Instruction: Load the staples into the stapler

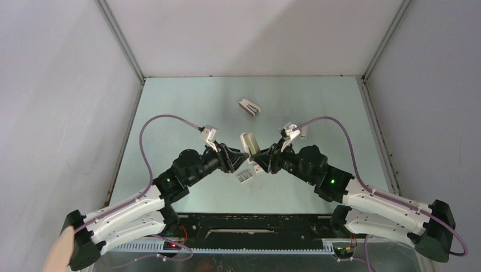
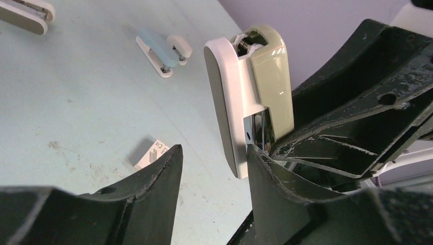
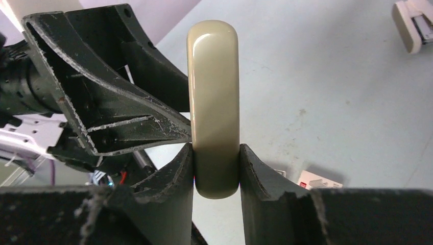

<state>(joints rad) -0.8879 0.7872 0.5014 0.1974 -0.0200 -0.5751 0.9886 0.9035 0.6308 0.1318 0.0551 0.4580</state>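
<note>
A beige and white stapler [image 1: 248,144] stands upright above the table between my two grippers. My right gripper [image 3: 216,168] is shut on its beige top [image 3: 213,102], one finger on each side. In the left wrist view the stapler [image 2: 245,87] shows its white base and a metal channel. My left gripper [image 2: 214,153] is open, its right fingertip [image 2: 255,155] at the stapler's lower end. The staples [image 1: 245,177] show as grey strips in a small white tray on the table below the grippers.
A second beige stapler [image 1: 249,106] lies farther back; it also shows in the right wrist view [image 3: 413,23]. A pale blue stapler [image 2: 163,51] lies on the table. A white cardboard piece with a red mark [image 3: 319,179] peeks from behind my right finger. Grey walls enclose the table.
</note>
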